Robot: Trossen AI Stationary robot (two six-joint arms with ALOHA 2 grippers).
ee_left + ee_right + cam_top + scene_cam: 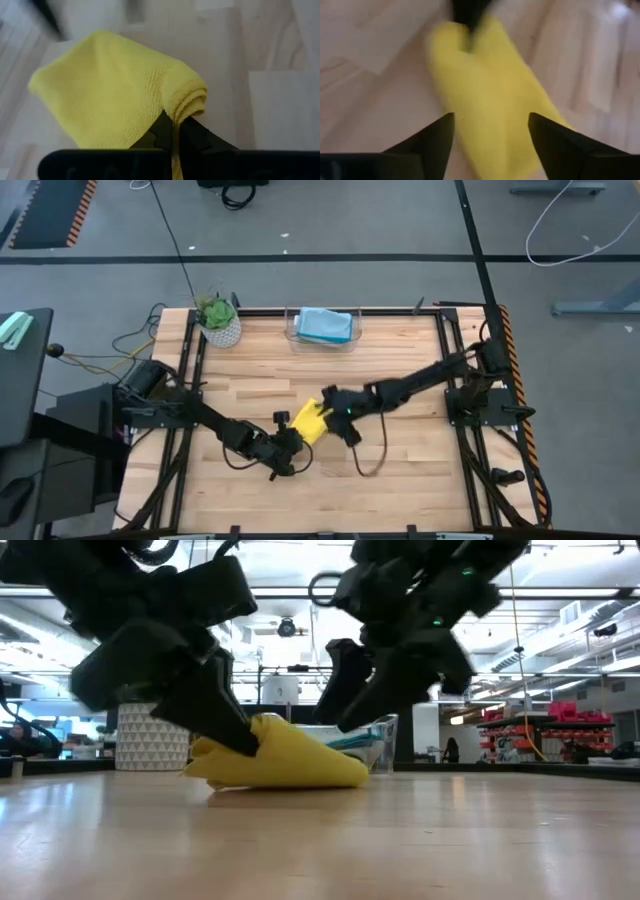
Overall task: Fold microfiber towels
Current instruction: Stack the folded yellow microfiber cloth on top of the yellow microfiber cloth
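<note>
Yellow microfiber towel [311, 423], a small soft cloth bunched into a loose fold, lies near the middle of the pale wooden table [400, 470] in the high view, with the left tool [293, 437] at its near-left edge and the right tool [331, 405] at its far-right edge; a light blue microfiber towel [324, 324] sits in a clear plastic rectangular bin [292, 332] at the far edge, beside a green leafy plant in a white patterned pot [219, 321]. In the low view the yellow towel [285, 762] rests on the table as a rounded mound, the left tool [238, 736] pressed into its end while the right tool [345, 690] hangs just above and behind it, apart from the cloth. The left wrist view shows that tool's fingers pressed together [172, 137], pinching a rolled edge of the yellow towel [115, 95]. The right wrist view shows its own fingers spread wide [490, 132] over the yellow towel [490, 105] without gripping it. The step in hand looks like a fold of the yellow towel, with the grip on it now lying with the left arm alone. The next move probably calls for the left tool to let go of its pinched edge near where it is and then grip again, while the right tool either clears away or finds a fresh corner to square up the fold.
</note>
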